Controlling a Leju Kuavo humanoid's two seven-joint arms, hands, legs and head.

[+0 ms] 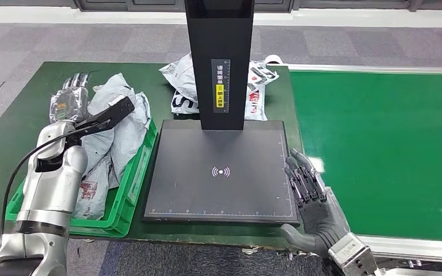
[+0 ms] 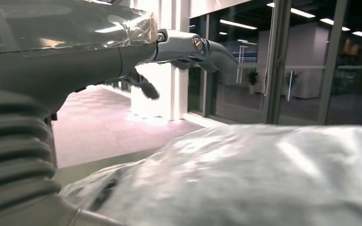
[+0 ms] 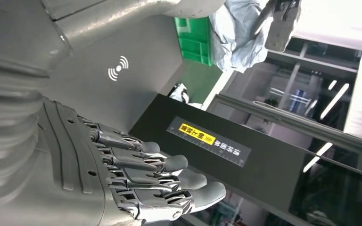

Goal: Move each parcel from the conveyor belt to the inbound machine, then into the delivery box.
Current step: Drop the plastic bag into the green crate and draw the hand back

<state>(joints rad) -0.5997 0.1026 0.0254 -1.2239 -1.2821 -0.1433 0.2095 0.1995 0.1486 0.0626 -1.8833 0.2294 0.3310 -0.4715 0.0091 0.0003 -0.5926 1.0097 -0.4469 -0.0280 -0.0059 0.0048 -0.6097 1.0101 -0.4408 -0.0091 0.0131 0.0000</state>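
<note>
The grey parcels [image 1: 121,123] lie heaped in the green delivery box [image 1: 128,192] on the desk [image 1: 11,132], just left of the inbound machine [image 1: 221,172], whose scan plate is bare; two more printed parcels [image 1: 187,86] rest behind its black column, and the visible stretch of the green conveyor belt [image 1: 380,149] carries nothing. The left robot hand [image 1: 72,99] hovers past the heap with fingers spread, holding nothing; in the left wrist view a crinkled grey bag sits just beneath it. The right robot hand [image 1: 311,198] rests at the plate's right edge, fingers extended and lightly fanned, empty. Judged risks: the piled bags sit above the box rim, so the left arm pulling back could snag one and drag it out; the right robot hand, close against the plate, could nudge the machine when swinging toward the belt.
</note>
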